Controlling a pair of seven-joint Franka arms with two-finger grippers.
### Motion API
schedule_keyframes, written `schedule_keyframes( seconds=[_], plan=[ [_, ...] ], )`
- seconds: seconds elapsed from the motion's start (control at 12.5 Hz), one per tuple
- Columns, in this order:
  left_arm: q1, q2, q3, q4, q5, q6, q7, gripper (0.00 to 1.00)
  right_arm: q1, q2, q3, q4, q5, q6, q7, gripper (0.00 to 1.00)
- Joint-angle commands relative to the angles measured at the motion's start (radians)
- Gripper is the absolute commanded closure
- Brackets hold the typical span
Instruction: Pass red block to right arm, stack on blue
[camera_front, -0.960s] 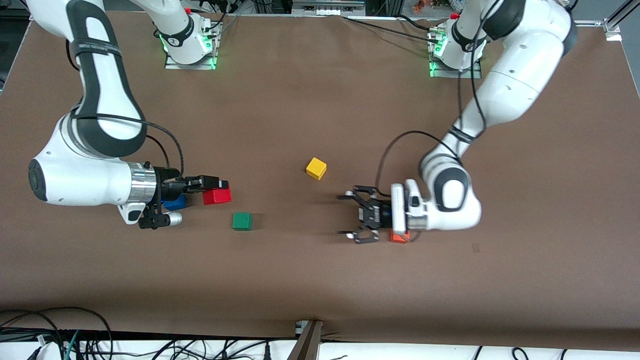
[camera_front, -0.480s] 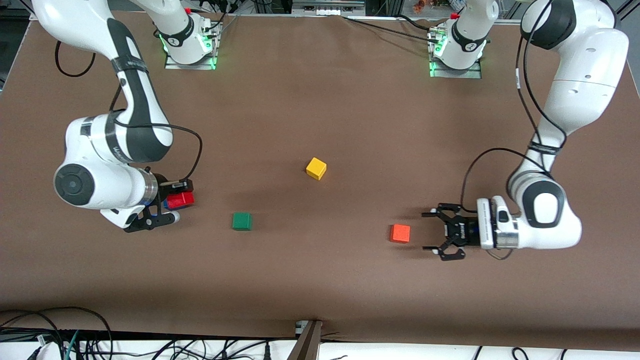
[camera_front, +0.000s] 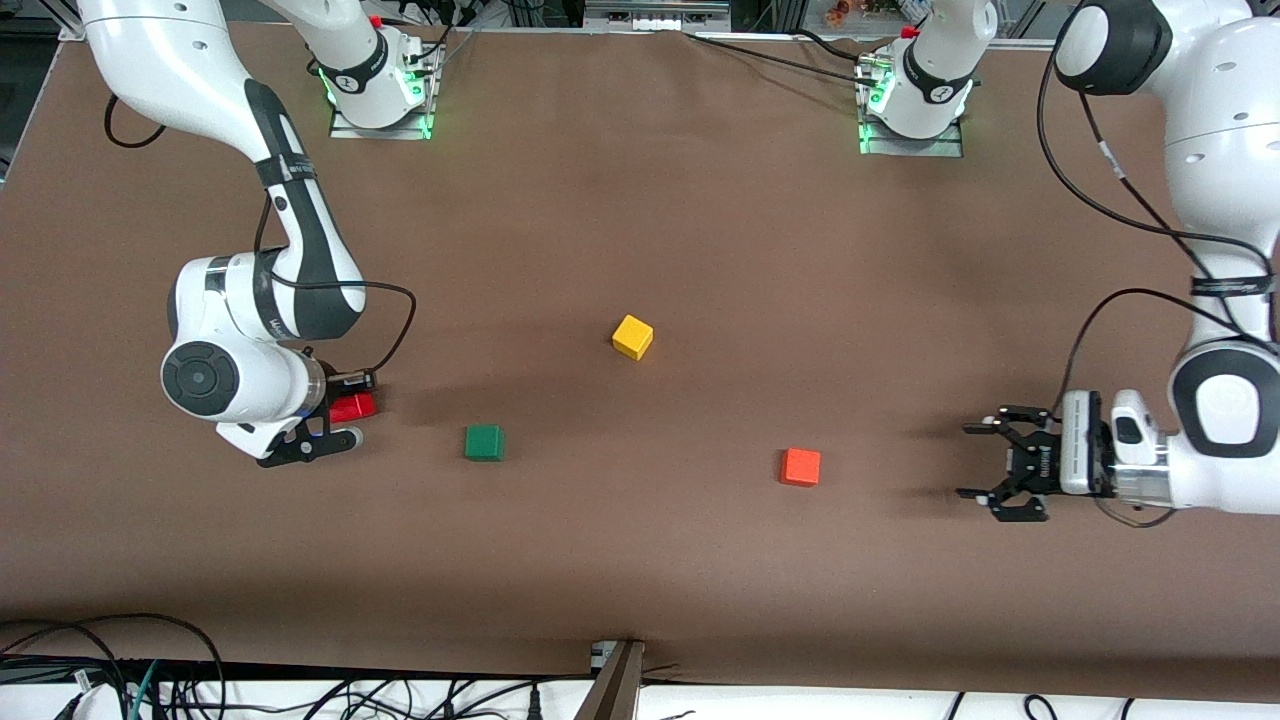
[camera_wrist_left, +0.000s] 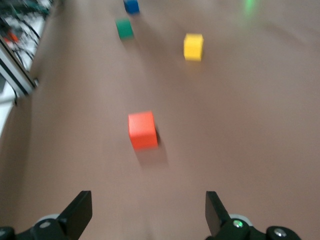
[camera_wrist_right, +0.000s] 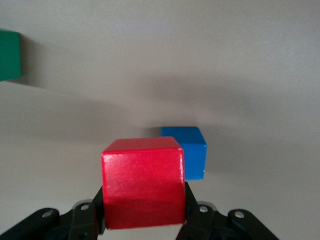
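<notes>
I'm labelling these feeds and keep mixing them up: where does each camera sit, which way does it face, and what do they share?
Front view: high across the table, facing both arms; shows the left gripper, the right gripper and the green cube.
Left wrist view: on the left arm, facing along the table over the orange cube; open jaws show.
Right wrist view: on the right arm, facing down; jaws hold the red block above the blue cube.
Shared: green cube.

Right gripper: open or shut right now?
Shut on the red block: the right gripper has a finger pressed against each side of it, above the blue cube.
</notes>
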Motion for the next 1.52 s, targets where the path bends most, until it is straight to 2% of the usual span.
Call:
schedule_keyframes(
  seconds=[0.0,0.16,0.32,0.56,0.72,0.88,1.12,1.44],
  plan=[
    [-0.03,-0.103,0.036,0.004,0.178,-0.038,-0.067,0.0,0.0,-0.082,-0.015,-0.143,-0.021,0.121,-0.011,1.0],
    [-0.032,-0.166,0.036,0.004,0.323,-0.076,-0.141,0.0,0.0,-0.119,-0.029,-0.219,-0.029,0.192,-0.011,1.0],
    [-0.034,-0.247,0.031,-0.004,0.431,-0.104,-0.256,0.0,0.0,-0.137,-0.032,-0.245,-0.029,0.209,-0.011,1.0],
    [-0.055,-0.342,0.03,-0.004,0.527,-0.205,-0.516,0.0,0.0,-0.16,-0.043,-0.309,-0.029,0.283,-0.01,1.0],
    [-0.082,-0.422,0.03,-0.035,0.557,-0.211,-0.639,0.0,0.0,-0.168,-0.043,-0.352,-0.027,0.344,0.004,1.0],
    [-0.103,-0.541,0.028,-0.141,0.574,-0.207,-0.825,0.0,0.0,-0.168,-0.043,-0.354,-0.026,0.348,0.009,1.0],
    [-0.127,-0.73,0.025,-0.355,0.57,-0.204,-1.29,0.0,0.0,-0.165,-0.043,-0.36,-0.026,0.352,0.024,1.0],
    [-0.227,-0.833,0.028,-0.461,0.589,-0.178,-1.829,0.0,0.0,-0.159,-0.043,-0.362,-0.026,0.363,0.024,1.0]
  ],
)
